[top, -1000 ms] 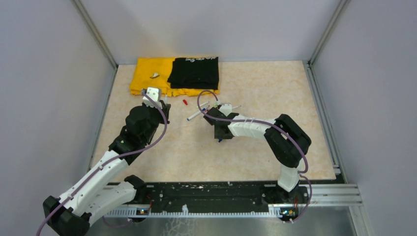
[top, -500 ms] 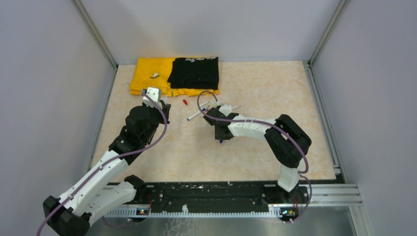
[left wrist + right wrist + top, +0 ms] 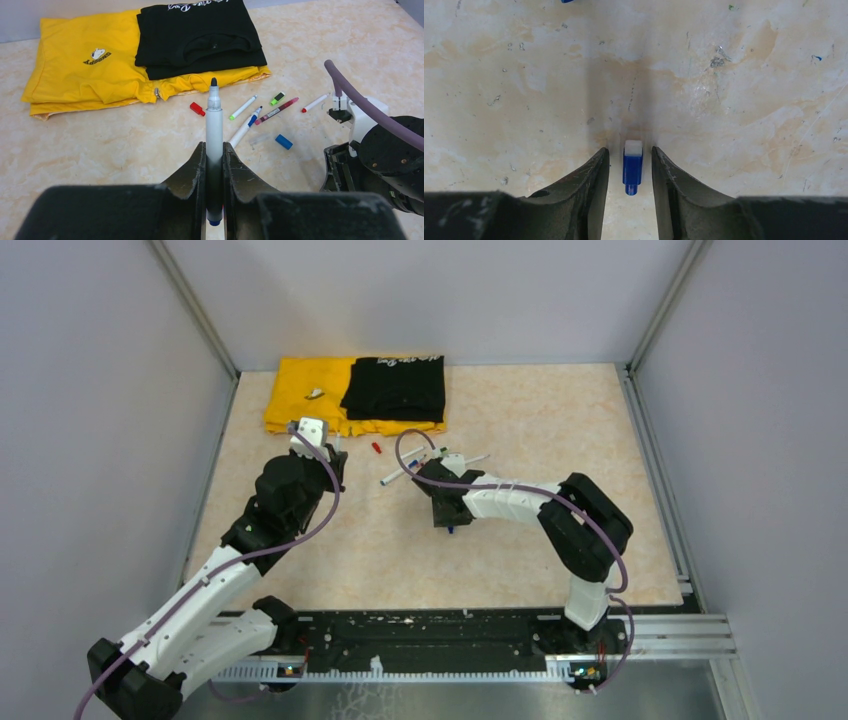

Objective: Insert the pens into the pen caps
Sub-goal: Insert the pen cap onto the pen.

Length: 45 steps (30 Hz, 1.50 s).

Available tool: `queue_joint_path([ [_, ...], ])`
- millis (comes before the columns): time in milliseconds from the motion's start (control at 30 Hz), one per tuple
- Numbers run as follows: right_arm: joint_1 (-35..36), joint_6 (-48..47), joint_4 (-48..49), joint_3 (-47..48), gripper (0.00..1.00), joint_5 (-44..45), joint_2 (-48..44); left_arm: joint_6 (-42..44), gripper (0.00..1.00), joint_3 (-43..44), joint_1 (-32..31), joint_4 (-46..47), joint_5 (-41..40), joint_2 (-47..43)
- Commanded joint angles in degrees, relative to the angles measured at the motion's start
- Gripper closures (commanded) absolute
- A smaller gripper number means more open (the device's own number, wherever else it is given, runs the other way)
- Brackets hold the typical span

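My left gripper (image 3: 214, 150) is shut on a white pen (image 3: 214, 122) with a black tip, which points away from the camera above the table. My right gripper (image 3: 630, 155) stands open over a blue pen cap (image 3: 632, 167) with a white end. The cap lies on the table between the fingers, with a gap on each side. Loose pens lie between the arms: a green-tipped one (image 3: 243, 107), a blue one (image 3: 245, 127), a maroon one (image 3: 276, 110) and a red-tipped one (image 3: 316, 102). A red cap (image 3: 197, 108), a green cap (image 3: 277, 98) and another blue cap (image 3: 283, 141) lie near them.
A folded yellow shirt (image 3: 300, 390) and a folded black shirt (image 3: 395, 388) lie at the back left of the table (image 3: 540, 420). Grey walls close in the back and both sides. My right arm's purple cable (image 3: 360, 102) arcs over its wrist.
My right gripper has shifted slightly left over the blue cap, and its jaws narrowed and then widened again. The left arm and its pen have not moved.
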Motion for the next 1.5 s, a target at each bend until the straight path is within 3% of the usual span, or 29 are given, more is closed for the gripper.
queue_joint_path([
  [0,0.7,-1.7,-3.1,0.9,0.63,-1.1,-1.3,0.5,1.00,0.9,0.1,0.6,0.7,-0.7],
  [200,0.7,-1.9,-3.4,1.1,0.66,-2.3,-1.2,0.4,1.00,0.9,0.1,0.6,0.5,-0.7],
  [600,0.8,-1.8,-3.5,1.3,0.85,-2.0,-1.0,0.4,1.00,0.9,0.1,0.7,0.9,-0.6],
  [833,0.5,-2.7,3.8,-0.9,1.00,-0.5,-9.3,-0.6,1.00,0.5,0.1,0.6,2.7,-0.8],
  [967,-0.6,-3.7,7.8,-1.5,1.00,-1.0,-13.6,-2.8,1.00,0.0,0.1,0.8,8.4,-0.3],
  [1200,-3.0,-4.3,24.6,-8.0,1.00,-6.9,-24.5,-9.3,1.00,-1.3,0.1,5.0,20.9,2.6],
  [1467,-3.4,-2.0,47.5,-20.1,1.00,0.0,-37.6,-12.2,1.00,0.1,-0.1,9.5,30.1,7.6],
])
